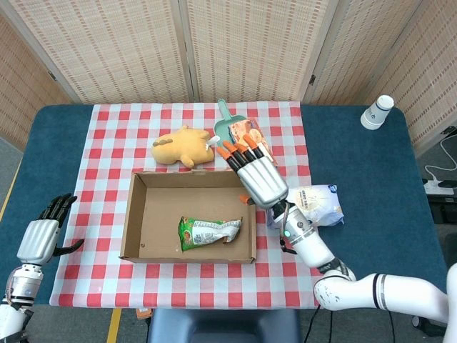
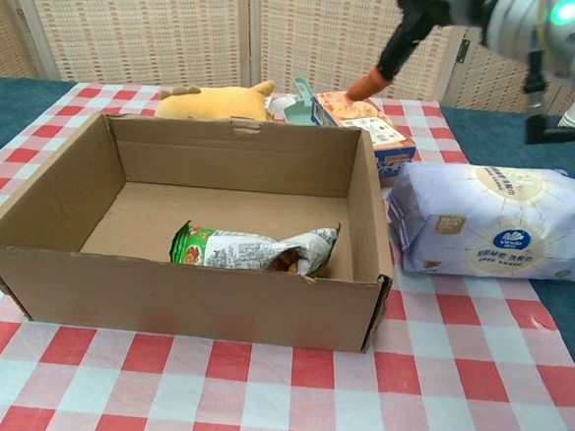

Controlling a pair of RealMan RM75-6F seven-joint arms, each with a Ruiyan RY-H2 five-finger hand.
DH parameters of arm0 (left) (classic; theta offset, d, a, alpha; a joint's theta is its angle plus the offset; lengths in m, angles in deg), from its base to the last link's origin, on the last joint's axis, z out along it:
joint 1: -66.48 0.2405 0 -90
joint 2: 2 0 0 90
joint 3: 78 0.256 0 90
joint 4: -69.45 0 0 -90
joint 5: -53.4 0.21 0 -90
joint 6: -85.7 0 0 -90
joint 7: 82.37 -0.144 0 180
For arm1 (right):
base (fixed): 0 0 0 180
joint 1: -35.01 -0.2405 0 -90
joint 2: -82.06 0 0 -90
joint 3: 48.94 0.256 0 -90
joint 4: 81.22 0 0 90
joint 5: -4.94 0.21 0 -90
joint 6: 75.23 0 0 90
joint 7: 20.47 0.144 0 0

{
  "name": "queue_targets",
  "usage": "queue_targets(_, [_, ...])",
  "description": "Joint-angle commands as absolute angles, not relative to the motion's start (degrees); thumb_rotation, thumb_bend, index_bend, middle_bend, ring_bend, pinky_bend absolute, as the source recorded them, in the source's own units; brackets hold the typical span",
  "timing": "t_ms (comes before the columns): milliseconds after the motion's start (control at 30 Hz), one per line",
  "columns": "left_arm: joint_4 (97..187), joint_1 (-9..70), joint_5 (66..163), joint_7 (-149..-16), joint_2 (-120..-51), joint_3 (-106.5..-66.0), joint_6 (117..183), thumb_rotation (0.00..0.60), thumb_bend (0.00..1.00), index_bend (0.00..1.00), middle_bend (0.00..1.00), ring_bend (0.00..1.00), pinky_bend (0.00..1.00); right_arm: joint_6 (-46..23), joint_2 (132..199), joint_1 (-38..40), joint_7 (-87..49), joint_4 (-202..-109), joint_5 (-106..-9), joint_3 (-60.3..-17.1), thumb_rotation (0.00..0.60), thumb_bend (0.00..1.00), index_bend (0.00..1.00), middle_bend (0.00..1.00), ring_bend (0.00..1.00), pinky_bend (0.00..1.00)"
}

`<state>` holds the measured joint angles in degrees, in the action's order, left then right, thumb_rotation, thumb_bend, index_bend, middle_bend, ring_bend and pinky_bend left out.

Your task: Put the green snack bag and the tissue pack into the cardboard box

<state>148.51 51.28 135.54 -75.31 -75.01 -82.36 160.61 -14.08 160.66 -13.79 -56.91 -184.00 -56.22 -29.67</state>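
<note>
The green snack bag (image 1: 208, 232) (image 2: 251, 248) lies flat on the floor of the cardboard box (image 1: 140, 214) (image 2: 62, 188), near its front right corner. The pale blue tissue pack (image 1: 318, 203) (image 2: 497, 220) rests on the checked cloth just right of the box. My right hand (image 1: 254, 171) (image 2: 404, 36) is raised above the box's right wall and the tissue pack, fingers spread, holding nothing. My left hand (image 1: 41, 234) hovers over the table's left part, fingers apart and empty.
A yellow plush toy (image 1: 183, 146) (image 2: 218, 100) sits behind the box. A green scoop (image 1: 226, 126) and an orange snack box (image 1: 251, 136) (image 2: 365, 122) lie at the back right. A white cup (image 1: 376, 111) stands far right on the blue table.
</note>
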Motion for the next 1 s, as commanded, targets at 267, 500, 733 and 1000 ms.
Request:
queue_targets(267, [148.8,51.1,135.7,-77.0,-75.7,-81.9,160.1,0.600,0.19,0.09,0.01,0.00,0.21,-11.8,139.9,-4.6,-60.1,-194.5,-50.3,-36.1,0.600,0.00,0.09,0.02,0.00,0.04])
queue_targets(500, [148.8,51.0,135.7,-78.0,-76.1,-81.7,159.9,0.600,0.19,0.09,0.01,0.00,0.21,-15.7,139.1,-0.1,-51.0,-188.7,-51.4,-41.2,0.600,0.00,0.06,0.02,0.00,0.06])
queue_targets(733, [148.7,50.9,135.5,-78.1,-76.2,-81.8,159.8,0.600,0.19,0.09,0.01,0.00,0.21,-19.0,143.1,1.5,-43.5,-182.2,-54.5,-43.5,0.600,0.00,0.02,0.02,0.00,0.06])
queue_targets(1000, [148.6,50.9,135.5,-78.0,-76.1,-81.8,159.9,0.600,0.19,0.09,0.01,0.00,0.22,-22.5,148.1,0.8,-38.5,-176.2,-56.6,-43.8,0.600,0.00,0.02,0.02,0.00,0.06])
